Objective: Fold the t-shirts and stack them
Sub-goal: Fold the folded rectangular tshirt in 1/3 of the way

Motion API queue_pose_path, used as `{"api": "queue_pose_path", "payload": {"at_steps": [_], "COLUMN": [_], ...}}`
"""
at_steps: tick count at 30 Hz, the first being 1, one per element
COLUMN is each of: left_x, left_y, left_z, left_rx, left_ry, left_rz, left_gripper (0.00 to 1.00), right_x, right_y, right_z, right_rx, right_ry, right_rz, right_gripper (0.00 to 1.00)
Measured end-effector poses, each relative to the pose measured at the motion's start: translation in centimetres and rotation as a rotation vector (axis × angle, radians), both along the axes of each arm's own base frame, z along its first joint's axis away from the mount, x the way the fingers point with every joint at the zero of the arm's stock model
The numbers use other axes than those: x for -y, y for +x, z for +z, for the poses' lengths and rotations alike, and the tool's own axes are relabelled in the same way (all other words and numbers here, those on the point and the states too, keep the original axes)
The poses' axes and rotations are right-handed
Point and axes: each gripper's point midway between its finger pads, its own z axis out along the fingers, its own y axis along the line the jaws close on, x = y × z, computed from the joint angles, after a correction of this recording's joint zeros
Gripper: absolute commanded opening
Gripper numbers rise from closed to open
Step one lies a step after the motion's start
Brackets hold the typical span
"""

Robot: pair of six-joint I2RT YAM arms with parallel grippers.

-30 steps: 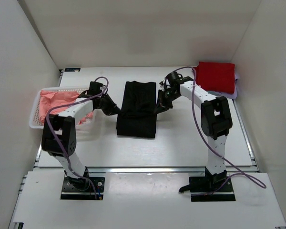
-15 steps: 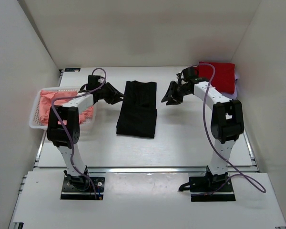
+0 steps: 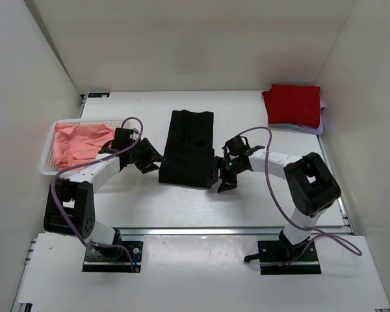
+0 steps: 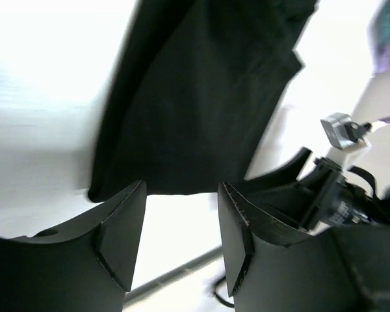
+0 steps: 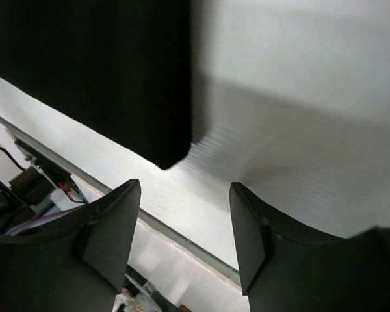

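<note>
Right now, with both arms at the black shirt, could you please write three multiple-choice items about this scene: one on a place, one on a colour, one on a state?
1. Where does the red t-shirt lie?
A. near the arm bases
B. at the far right corner of the table
C. by the left wall

2. What colour is the cloth in the white basket?
A. salmon-pink
B. green
C. black

3. The left tool and the right tool beside the black t-shirt are:
A. shut on it
B. lifting it
C. open and empty

Answers: B, it sits at the back by the right wall; A, pink folds fill the basket; C, both wrist views show a gap between bare fingers.
</note>
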Motion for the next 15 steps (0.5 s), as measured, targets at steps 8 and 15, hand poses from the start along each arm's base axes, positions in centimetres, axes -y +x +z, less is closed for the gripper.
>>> {"api": "queue_pose_path", "payload": {"at_steps": [8,15], "left_x": [-1.4,-1.8], "left_y": [-4.0,-5.2], "left_z": [-3.7,-5.3], "left_rx": [-0.067,-0.092], "left_ry": [0.126,0.180], "left_rz": [-0.015,-0.015], "left_gripper": [0.60,0.61], "right_x": [-0.1,-0.5], "right_y": [-1.8,-1.1], "right_z": [-0.7,-0.5], "right_rx": [-0.039,-0.041], "right_ry": [0.055,0.085], "right_rz": [-0.110,-0.164], "right_gripper": [0.55,0.54]}}
